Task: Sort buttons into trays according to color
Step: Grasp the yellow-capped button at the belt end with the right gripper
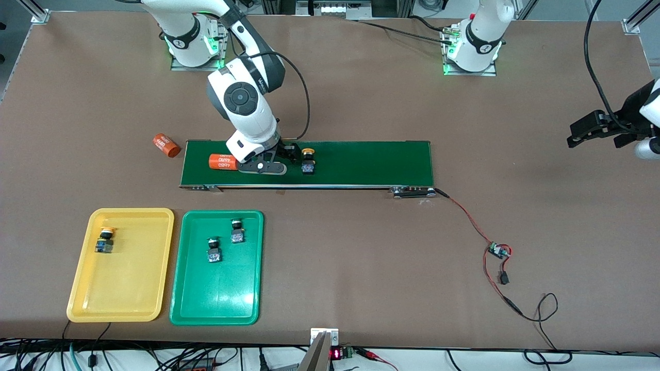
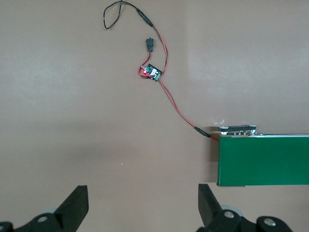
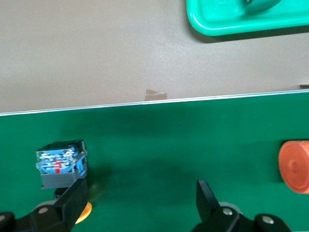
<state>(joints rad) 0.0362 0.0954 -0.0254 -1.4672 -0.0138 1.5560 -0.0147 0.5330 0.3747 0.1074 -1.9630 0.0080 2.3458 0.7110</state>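
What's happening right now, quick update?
Right end effector open over conveyor belt, beside yellow button. Left end effector open, waiting. Orange cylinder lies close by.

An orange cylinder (image 1: pixel 223 162) and yellow button (image 1: pixel 308 160) flank the right gripper (image 1: pixel 281 157).

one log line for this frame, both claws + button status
right claw: open, over belt beside yellow button | left claw: open, waiting | yellow tray: one button | green tray: two buttons
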